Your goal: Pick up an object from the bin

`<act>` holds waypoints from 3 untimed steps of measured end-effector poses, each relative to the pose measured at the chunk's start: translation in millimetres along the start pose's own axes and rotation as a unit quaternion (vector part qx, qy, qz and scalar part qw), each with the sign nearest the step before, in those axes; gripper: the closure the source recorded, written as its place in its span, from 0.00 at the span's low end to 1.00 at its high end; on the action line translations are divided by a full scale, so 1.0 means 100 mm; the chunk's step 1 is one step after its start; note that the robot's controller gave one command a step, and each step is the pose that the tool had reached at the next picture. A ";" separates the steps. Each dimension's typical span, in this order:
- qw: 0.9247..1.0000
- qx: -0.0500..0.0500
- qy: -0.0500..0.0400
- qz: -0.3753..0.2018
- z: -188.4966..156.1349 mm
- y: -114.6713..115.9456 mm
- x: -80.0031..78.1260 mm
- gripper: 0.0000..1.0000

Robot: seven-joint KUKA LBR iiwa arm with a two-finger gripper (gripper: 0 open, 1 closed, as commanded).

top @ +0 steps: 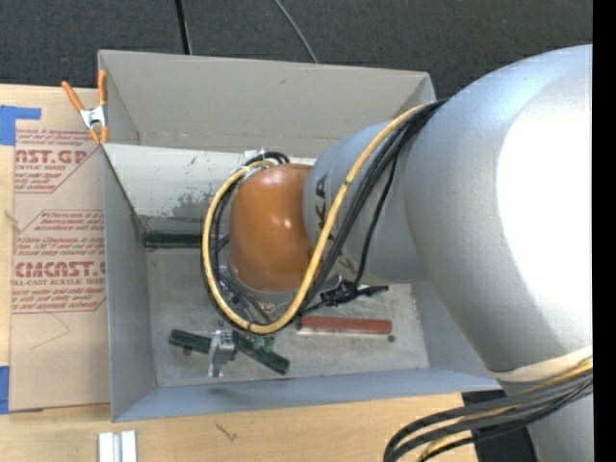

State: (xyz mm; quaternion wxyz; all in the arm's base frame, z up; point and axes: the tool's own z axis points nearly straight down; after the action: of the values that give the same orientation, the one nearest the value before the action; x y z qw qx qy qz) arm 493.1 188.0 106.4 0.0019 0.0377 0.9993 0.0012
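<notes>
Gripper [220, 351] spread cannot be told from the camera view, since its upper part is hidden under the wrist's orange cover [269, 224] and the looped cables [214, 258]; only its metal tip is seen, set low near the floor of the bin [130, 287], well to the left of a red-brown flat bar [344, 327]. At that tip a dark green strip-like thing [268, 356] is laid across the floor, reaching from left of the gripper toward the bar's left end and just nearer the front wall than the bar. The tip is seen against this green thing, but whether it is touched or gripped cannot be made out. A second dark bar [173, 242] is seen far left of the red-brown bar and well behind it, at the foot of the back wall. The task is judged to be at the reaching stage: nothing is shown raised off the floor, so the grasp is yet to be confirmed and the lift is left to be done.
</notes>
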 end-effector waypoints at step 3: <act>0.998 0.001 0.001 0.058 0.15 -0.08 0.11 0.00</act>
State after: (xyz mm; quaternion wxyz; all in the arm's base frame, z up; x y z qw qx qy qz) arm 481.7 180.5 91.7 0.0007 0.0952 0.9955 0.0001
